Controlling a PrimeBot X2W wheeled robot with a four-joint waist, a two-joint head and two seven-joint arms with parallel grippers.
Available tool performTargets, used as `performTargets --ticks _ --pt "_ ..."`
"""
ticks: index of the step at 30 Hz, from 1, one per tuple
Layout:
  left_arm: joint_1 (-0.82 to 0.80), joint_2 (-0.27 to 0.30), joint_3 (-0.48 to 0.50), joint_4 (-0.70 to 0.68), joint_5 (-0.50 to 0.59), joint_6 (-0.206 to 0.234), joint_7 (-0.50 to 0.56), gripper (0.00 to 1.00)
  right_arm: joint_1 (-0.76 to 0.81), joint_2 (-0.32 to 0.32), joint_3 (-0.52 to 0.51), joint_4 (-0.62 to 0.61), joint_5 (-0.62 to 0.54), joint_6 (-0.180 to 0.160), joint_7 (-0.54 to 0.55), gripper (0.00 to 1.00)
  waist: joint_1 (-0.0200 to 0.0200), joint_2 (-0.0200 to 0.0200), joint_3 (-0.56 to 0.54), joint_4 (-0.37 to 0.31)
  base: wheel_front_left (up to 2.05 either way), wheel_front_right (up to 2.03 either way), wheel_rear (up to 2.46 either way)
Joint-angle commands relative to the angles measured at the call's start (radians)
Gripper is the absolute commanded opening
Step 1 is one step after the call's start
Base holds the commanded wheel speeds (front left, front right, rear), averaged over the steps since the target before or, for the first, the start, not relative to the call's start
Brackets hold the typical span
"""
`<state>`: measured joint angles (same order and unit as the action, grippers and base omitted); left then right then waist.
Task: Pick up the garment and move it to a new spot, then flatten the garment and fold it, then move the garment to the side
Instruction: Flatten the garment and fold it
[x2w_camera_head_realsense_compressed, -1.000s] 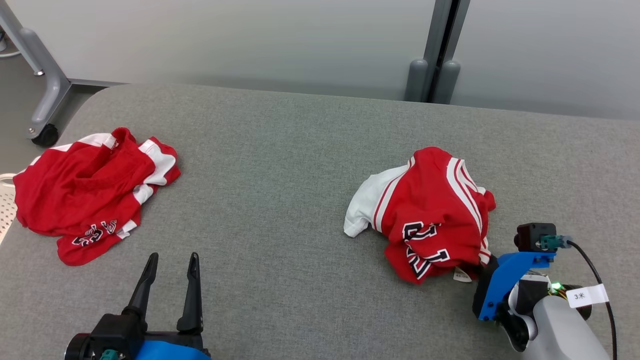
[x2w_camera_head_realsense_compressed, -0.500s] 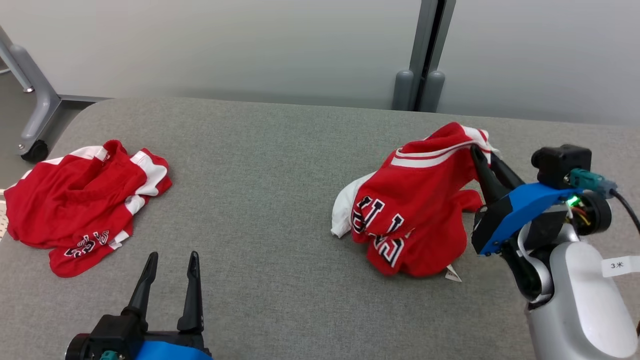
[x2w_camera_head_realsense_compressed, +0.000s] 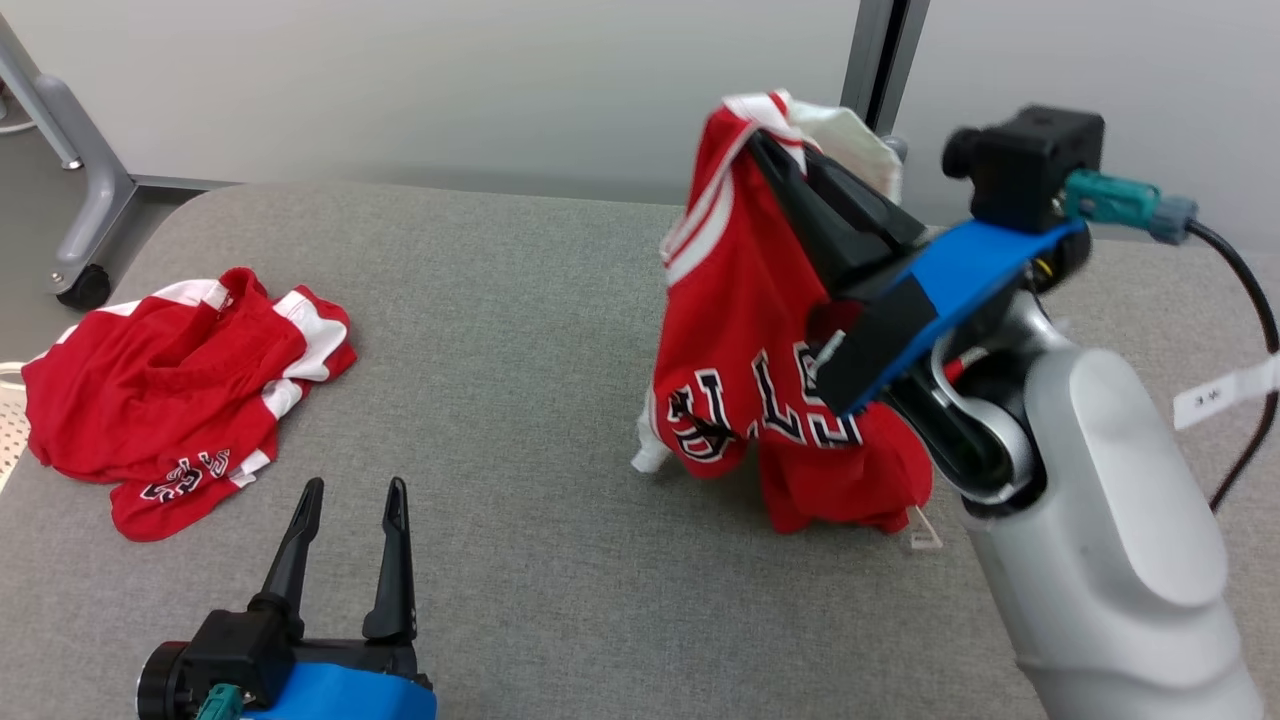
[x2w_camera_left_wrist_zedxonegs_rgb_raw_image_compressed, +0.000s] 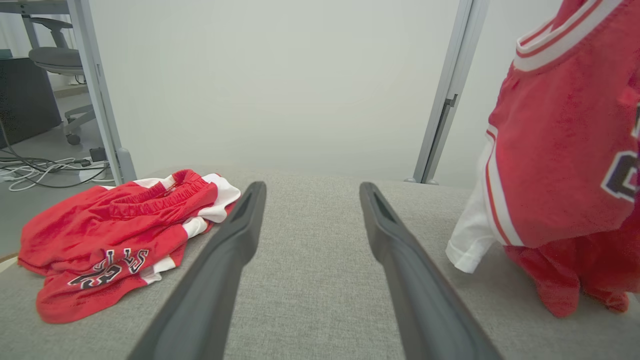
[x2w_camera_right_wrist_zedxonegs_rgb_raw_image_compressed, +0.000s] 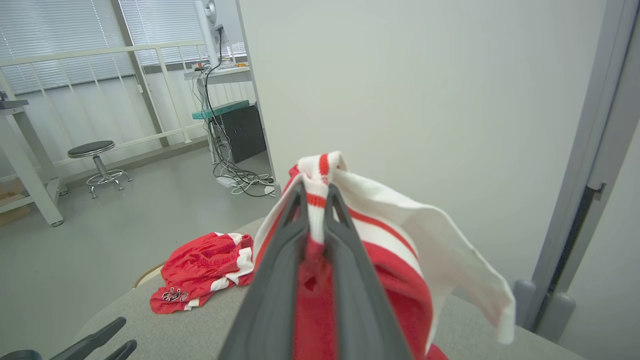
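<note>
Right tool clamped on the garment's striped edge; the garment hangs raised at right.
Lower folds rest on the grey tabletop. Left tool stands wide and empty, near left; red shorts lie left.

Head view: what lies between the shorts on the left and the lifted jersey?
Bare grey tabletop alone separates shorts from jersey, per the head view.

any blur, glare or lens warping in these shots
Head view: soft even light, no glare; the paper tag on the right arm is smeared. Left wrist view: sharp, and the left claw looms large. Right wrist view: the wide lens tilts the door frame; the right claw, clamping the jersey, looks slightly soft.
</note>
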<state>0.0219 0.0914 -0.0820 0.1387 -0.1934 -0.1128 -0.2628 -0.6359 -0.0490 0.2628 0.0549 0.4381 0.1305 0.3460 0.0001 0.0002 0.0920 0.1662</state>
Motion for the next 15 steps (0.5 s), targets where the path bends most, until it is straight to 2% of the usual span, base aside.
performTargets --ticks 1,3,8,12,15 --pt "-0.017 -0.002 -0.003 -0.003 0.004 -0.003 -0.003 1.0 -0.05 -0.003 0.018 0.008 0.017 0.0 -0.02 0.0 -0.0001 -0.0002 0.004 0.004 0.0 0.0 0.0" --pt "-0.023 -0.004 -0.006 -0.004 0.006 -0.003 -0.003 1.0 -0.145 -0.003 0.067 0.066 -0.009 0.0 -0.081 0.0 -0.0001 -0.0002 0.009 0.009 0.0 0.0 0.0" --pt "-0.034 -0.009 -0.008 -0.006 0.012 -0.006 -0.003 1.0 -0.341 -0.003 0.128 0.201 0.042 0.0 -0.251 0.0 -0.0001 -0.0002 0.01 0.035 0.0 0.0 0.0" --pt "-0.031 -0.011 -0.002 -0.012 0.016 -0.007 -0.003 1.0 -0.435 -0.003 0.121 0.279 0.065 0.0 -0.377 0.0 -0.0001 -0.0002 0.011 0.04 0.0 0.0 0.0" --pt "-0.02 -0.013 0.001 -0.016 0.018 -0.008 -0.003 1.0 -0.421 -0.004 0.081 0.358 0.046 0.0 -0.408 0.0 -0.0001 -0.0002 0.01 0.039 0.0 0.0 0.0"
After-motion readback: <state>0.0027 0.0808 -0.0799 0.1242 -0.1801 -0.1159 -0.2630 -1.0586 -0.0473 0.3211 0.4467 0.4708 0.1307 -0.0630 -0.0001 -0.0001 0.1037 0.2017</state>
